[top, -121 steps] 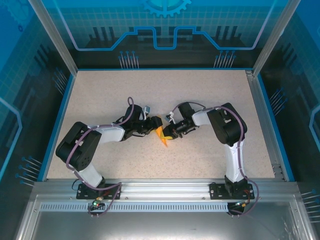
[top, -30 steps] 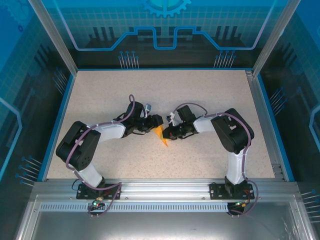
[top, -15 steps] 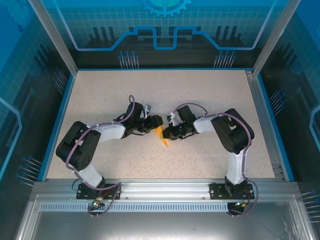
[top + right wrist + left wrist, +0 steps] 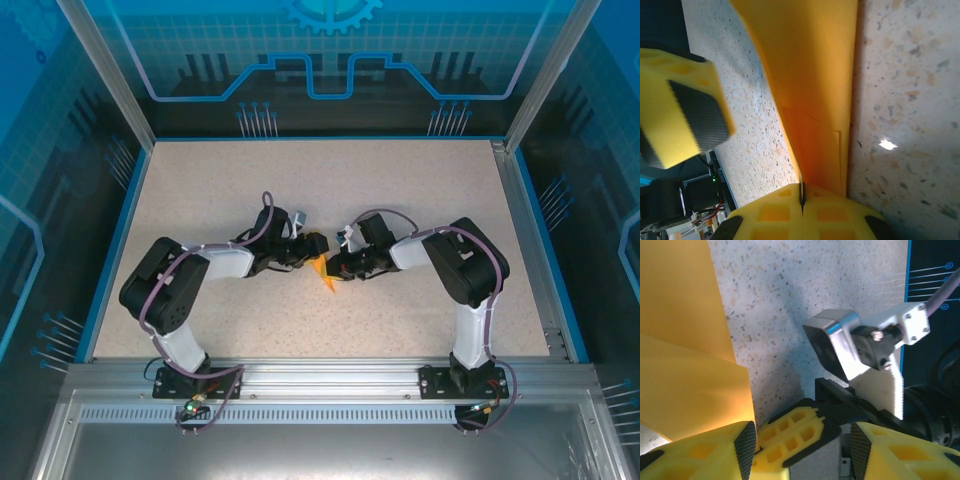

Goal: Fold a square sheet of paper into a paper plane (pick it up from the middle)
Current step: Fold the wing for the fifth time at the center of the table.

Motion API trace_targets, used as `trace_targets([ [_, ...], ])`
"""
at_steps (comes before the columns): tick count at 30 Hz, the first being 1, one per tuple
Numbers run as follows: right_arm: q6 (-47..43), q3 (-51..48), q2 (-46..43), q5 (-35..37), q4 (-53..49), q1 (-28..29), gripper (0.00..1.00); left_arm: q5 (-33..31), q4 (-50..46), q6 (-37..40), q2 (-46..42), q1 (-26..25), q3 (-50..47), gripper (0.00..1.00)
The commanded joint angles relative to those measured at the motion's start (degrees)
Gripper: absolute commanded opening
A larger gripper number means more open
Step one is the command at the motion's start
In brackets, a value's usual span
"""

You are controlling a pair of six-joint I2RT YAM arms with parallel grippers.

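Thin folded orange-yellow paper sheet (image 4: 324, 274) sits mid speckled table (image 4: 420, 190), long axis far-to-near. Right gripper (image 4: 801, 202) is clamped shut on its creased edge. Left gripper (image 4: 801, 442) is half-open and empty, just beside the sheet's far-left end, paper outside its jaws.

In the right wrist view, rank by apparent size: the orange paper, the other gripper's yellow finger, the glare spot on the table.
Largest: orange paper.
Next: left gripper's yellow finger, probably enlarged by nearness to the camera.
Smallest: glare spot.
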Motion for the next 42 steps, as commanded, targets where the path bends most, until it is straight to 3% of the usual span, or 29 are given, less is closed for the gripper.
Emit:
trace_targets([
  [1, 0.4, -2.7, 3.1, 5.5, -5.0, -0.5, 0.04, 2.8, 2.5, 0.3, 2.6, -0.3, 0.4, 0.56],
  [10, 1.6, -2.6, 2.2, 5.7, -4.5, -0.5, 0.07, 1.3, 0.4, 1.0, 7.9, -0.3, 2.2, 0.54],
  [42, -0.8, -1.3, -5.9, 7.5, -13.7, 2.3, 0.12, 1.7, -1.0, 1.6, 8.3, -0.3, 1.8, 0.54],
])
